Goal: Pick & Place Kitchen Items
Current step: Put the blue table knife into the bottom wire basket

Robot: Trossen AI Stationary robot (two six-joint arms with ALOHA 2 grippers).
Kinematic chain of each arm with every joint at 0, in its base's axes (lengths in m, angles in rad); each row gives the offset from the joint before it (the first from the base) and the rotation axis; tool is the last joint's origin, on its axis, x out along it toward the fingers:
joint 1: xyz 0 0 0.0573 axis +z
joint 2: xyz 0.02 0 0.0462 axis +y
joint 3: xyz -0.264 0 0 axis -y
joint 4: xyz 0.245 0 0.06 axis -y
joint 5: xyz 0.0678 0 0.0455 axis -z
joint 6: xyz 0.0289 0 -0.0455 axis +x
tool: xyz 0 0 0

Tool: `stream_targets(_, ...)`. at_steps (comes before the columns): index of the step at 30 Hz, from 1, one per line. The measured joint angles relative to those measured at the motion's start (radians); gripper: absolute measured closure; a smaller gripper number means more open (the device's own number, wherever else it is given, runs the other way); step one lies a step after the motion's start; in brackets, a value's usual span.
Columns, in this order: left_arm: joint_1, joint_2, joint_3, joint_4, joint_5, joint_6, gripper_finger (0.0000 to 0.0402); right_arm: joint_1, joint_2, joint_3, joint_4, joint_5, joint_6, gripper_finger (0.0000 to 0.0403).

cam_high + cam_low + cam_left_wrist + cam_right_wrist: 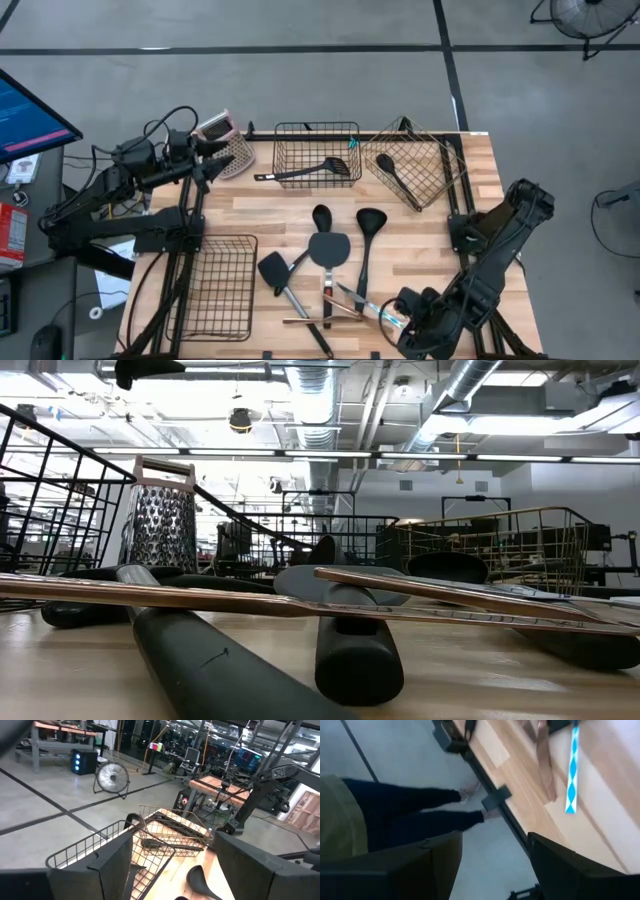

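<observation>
Loose kitchen items lie in the near middle of the wooden table point(480, 190): a black ladle point(368, 225), a black spoon point(321, 216), two black spatulas point(328, 250) point(274, 271), thin copper-coloured tools point(330, 312) point(200, 598) and a teal-striped tool point(384, 312) point(572, 767). My right gripper point(397, 322) point(495, 852) hangs open over the table's near edge, just right of the teal tool, with nothing between its fingers. My left gripper point(213, 165) point(172, 862) stays open above the far left corner, pointing level across the table.
A black wire basket point(317, 155) at the far middle and a gold one point(413, 162) at the far right each hold a black utensil. Another black basket point(215, 288) sits near left. A grater point(228, 145) point(160, 525) stands far left. A person's legs point(405, 807) show beside the near edge.
</observation>
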Motion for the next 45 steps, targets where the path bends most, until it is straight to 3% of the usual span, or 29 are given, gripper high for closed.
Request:
stream_targets(10,0.000,0.000,0.000,0.000,0.001,0.000,0.0138,-0.002,0.058,0.000,0.058,-0.026,-0.034,0.0182)
stream_targets(45,0.000,0.000,0.000,0.000,0.001,-0.003,0.0138,-0.004,0.054,0.000,0.078,-0.007,-0.094,0.0182)
